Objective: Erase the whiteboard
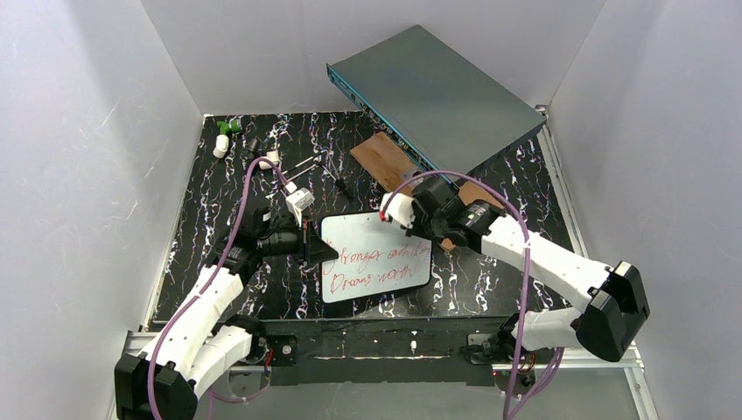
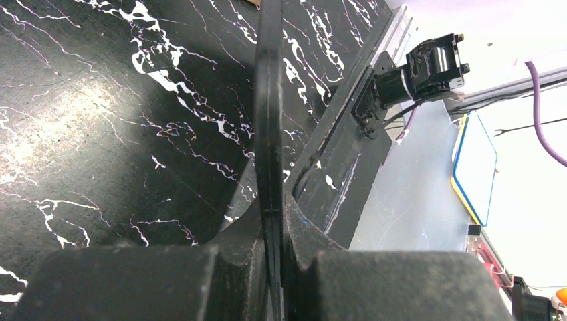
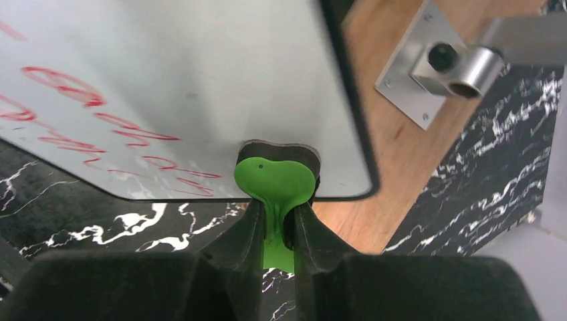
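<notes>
The whiteboard [image 1: 374, 256] is held up above the black marbled table, two lines of red handwriting across it. My left gripper [image 1: 319, 251] is shut on its left rim; in the left wrist view that thin black rim [image 2: 269, 100] runs edge-on between the fingers of the left gripper [image 2: 273, 200]. At the board's far right corner, my right gripper [image 1: 413, 226] is shut on a green eraser [image 3: 274, 180]. Its dark pad rests on the whiteboard [image 3: 200, 87] just inside the rim, beyond the red writing. The right gripper [image 3: 275, 210] clamps the eraser's green stem.
A grey-teal metal box [image 1: 437, 96] lies tilted at the back right, over a brown wooden plank [image 1: 385, 157] that reaches beside the board's corner [image 3: 394, 154]. A metal bracket [image 3: 441, 60] sits on the plank. Small white and green parts [image 1: 223, 140] lie at the back left.
</notes>
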Available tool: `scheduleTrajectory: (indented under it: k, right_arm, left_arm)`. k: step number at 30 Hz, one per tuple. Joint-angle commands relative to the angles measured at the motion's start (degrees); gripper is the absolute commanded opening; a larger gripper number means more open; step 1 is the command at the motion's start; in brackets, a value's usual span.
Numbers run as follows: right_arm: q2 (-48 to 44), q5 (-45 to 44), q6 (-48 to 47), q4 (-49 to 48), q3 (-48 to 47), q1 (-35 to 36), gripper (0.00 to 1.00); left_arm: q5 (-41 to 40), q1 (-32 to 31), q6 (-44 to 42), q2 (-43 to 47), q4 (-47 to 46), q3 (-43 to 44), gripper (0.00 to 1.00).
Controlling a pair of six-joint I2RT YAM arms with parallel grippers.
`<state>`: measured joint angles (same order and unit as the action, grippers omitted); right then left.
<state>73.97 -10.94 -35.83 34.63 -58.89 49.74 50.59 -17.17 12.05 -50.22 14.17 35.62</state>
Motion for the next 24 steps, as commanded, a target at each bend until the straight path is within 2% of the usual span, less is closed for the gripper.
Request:
scheduleTrajectory:
  k: [1, 5, 7, 9, 11, 14, 18, 21, 24]
  right_arm:
    - [-0.07, 0.17, 3.88, -3.32, -3.66, -5.95, 0.01]
    - [-3.32, -1.62, -0.30, -4.97, 4.20, -7.81, 0.01]
    - [-6.44, 6.82, -2.11, -2.73, 8.00, -7.77, 0.01]
    - [-6.60, 12.43, -2.31, -0.44, 7.98, -6.78, 0.01]
    - [-5.86, 10.22, -0.75, -1.33, 6.64, -6.58, 0.01]
    - [-4.83, 0.93, 4.55, -7.04, 2.14, -10.82, 0.01]
    - [-4.76, -3.18, 3.90, -8.79, 4.03, -11.85, 0.01]
    - [-5.24, -2.00, 2.47, -8.37, 5.91, -11.95, 0.01]
    - [-6.15, 4.36, 1.47, -5.65, 6.98, -11.76, 0.01]
  left_arm:
    - [0.48, -1.14, -4.14, 0.01, 3.32, 0.71, 0.00]
    - [0.72, -1.19, -4.14, 0.14, 3.32, 0.71, 0.00]
    - [0.66, -1.22, -4.14, 0.11, 3.33, 0.81, 0.00]
    - [0.57, -1.33, -4.14, 0.21, 3.34, 0.73, 0.00]
    - [0.46, -1.30, -4.07, 0.16, 3.32, 0.62, 0.00]
    - [0.48, -1.54, -4.06, 0.02, 3.34, 0.63, 0.00]
    - [0.48, -1.55, -4.06, 0.10, 3.32, 0.67, 0.00]
    - [0.43, -1.55, -4.05, 0.26, 3.31, 0.67, 0.00]
    - [0.48, -1.63, -4.10, 0.22, 3.34, 0.60, 0.00]
